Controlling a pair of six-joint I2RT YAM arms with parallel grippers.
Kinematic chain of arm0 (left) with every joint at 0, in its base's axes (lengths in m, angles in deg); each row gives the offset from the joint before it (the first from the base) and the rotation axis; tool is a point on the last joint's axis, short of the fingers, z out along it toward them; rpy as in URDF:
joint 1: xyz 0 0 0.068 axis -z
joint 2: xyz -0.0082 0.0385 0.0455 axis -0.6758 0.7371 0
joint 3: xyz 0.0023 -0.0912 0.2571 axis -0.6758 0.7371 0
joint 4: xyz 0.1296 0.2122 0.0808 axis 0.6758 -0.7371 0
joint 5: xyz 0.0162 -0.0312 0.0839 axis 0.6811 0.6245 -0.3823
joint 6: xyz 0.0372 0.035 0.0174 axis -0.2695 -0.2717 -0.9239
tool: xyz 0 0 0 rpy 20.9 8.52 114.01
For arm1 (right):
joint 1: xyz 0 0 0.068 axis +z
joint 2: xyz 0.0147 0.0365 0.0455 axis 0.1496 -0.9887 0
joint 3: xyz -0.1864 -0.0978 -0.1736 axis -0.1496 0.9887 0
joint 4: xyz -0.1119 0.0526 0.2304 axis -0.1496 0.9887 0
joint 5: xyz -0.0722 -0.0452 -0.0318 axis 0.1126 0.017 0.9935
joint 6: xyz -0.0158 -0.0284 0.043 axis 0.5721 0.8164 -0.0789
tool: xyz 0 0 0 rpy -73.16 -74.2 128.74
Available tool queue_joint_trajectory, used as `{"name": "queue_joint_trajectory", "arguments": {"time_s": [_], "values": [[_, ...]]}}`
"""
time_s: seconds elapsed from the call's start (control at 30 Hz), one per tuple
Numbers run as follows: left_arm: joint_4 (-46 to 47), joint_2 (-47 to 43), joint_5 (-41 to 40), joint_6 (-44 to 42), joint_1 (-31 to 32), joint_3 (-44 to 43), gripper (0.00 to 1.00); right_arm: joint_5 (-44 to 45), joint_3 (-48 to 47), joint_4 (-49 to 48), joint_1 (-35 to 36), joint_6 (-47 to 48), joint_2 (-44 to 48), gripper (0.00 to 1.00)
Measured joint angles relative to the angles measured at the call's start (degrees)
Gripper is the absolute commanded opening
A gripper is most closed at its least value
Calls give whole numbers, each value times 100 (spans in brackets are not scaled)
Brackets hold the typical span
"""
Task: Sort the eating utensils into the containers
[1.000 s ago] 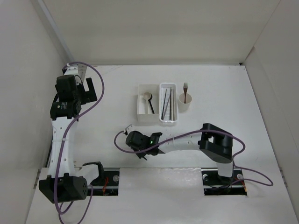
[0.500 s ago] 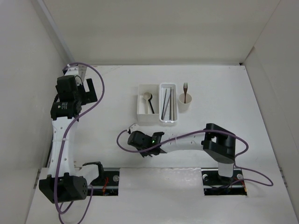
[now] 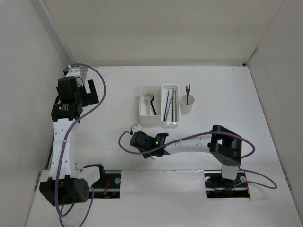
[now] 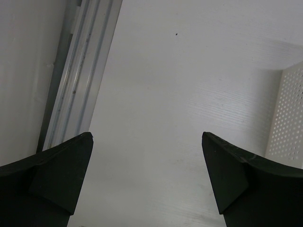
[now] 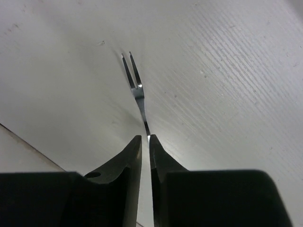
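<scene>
Right pincer (image 5: 145,138) has its fingers nearly together, just opening above the thin handle of the silver fork (image 5: 137,87), whose tines point away over the tabletop (image 3: 227,94), near the box (image 3: 142,101). Whether the tines touch the surface I cannot tell. Left pincer (image 4: 147,135) hangs wide apart and holds nothing.

The silver fork looks light, stiff and slick, so a grip far back on the handle may let it pivot or slip. A hold nearer the neck would likely steady it for the cup (image 3: 188,108), where a brown fork (image 3: 188,90) already stands.
</scene>
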Motion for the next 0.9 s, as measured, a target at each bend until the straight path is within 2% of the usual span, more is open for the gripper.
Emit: {"name": "queue_joint_trajectory", "arguments": {"time_s": [0.1, 0.17, 0.57, 0.9], "values": [[0, 0, 0, 0, 0, 0, 100, -50, -48, 46, 0, 127, -149, 32], [0, 0, 0, 0, 0, 0, 100, -79, -50, 70, 0, 195, -219, 36], [0, 0, 0, 0, 0, 11, 100, -236, -74, 225, 0, 356, -269, 39], [0, 0, 4, -20, 0, 11, 100, -240, -728, 315, 0, 562, -754, 39]]}}
